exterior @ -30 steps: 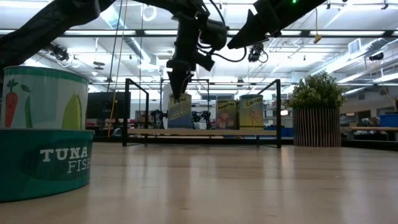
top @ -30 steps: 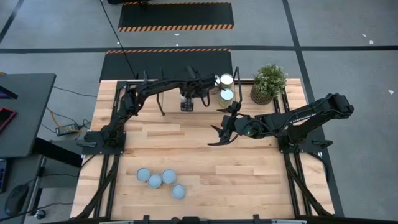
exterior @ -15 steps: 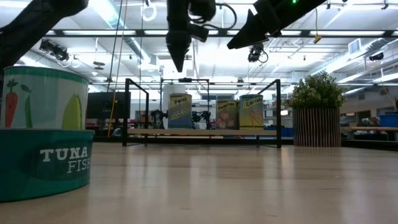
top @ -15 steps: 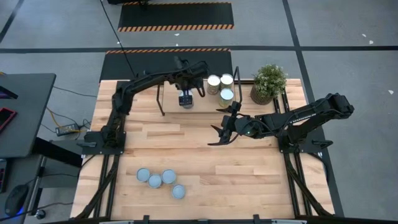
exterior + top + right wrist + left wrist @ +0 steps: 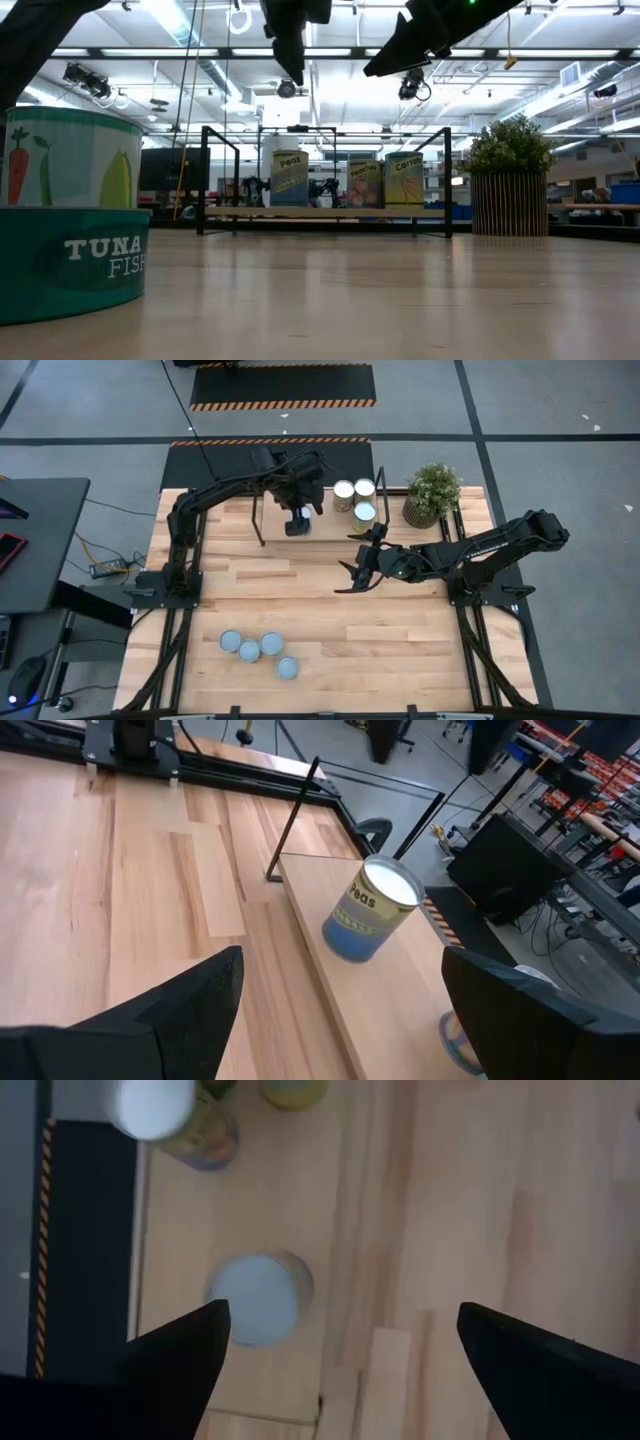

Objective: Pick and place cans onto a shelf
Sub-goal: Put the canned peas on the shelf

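Overhead, left end effector [image 5: 298, 520] open above shelf [image 5: 268, 512]

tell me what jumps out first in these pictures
Four cans stand on the low black-framed shelf at the table's far edge, beside a potted plant. The left gripper hangs open above the shelf. Four more cans cluster near the front edge, and the right gripper waits open mid-table.

Eight cans [image 5: 249, 651], one shelf [image 5: 320, 212], one plant [image 5: 431, 493].

Blue-and-yellow labelled cans [image 5: 347, 181], light-wood black-framed shelf [image 5: 325, 212], teal tuna can [image 5: 70, 260]
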You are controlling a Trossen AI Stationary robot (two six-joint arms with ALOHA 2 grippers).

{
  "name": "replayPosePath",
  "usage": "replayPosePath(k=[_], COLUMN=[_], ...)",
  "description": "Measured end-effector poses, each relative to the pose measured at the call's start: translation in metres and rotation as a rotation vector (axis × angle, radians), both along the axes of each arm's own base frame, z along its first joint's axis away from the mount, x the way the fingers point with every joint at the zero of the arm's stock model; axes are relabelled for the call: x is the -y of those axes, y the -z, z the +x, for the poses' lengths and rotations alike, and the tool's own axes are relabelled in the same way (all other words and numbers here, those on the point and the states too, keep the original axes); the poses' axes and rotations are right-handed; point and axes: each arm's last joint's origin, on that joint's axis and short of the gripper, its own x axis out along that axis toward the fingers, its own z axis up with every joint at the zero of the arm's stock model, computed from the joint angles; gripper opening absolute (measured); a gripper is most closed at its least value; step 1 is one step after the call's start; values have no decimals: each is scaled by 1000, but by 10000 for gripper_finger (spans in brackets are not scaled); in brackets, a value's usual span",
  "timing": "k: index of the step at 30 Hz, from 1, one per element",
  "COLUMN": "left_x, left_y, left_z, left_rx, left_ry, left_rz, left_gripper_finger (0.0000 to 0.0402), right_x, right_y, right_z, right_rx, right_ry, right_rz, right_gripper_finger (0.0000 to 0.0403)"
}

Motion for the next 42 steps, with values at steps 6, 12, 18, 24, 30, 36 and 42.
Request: replayPosePath(k=[6, 12, 18, 24, 30, 36, 42], left_x=[9, 18, 27, 33, 54, 73, 89], left_y=[-1, -1, -1, -2, -28, -56, -63], left_z=[-3, -2, 0, 2, -17, -42, -47], left_rx=[-19, -32, -28, -34, 43, 123, 165], left_ry=[-36, -73, -60, -107, -62, -51, -30], left_rz=[-28, -51, -54, -13, 7, 68, 62], left_gripper_finger=[396, 396, 396, 396, 396, 396, 396], right_x=[0, 0, 0, 0, 0, -2, 0], right_y=[0, -1, -3, -6, -5, -6, -4], right_z=[0, 0, 1, 4, 4, 5, 7], right_rx=[5, 8, 32, 70, 57, 63, 56], right_ry=[0, 0, 0, -40, -79, -149, -189], right_rz=[1, 1, 6, 38, 34, 65, 105], right_gripper_finger=[348, 348, 348, 348, 348, 348, 348])
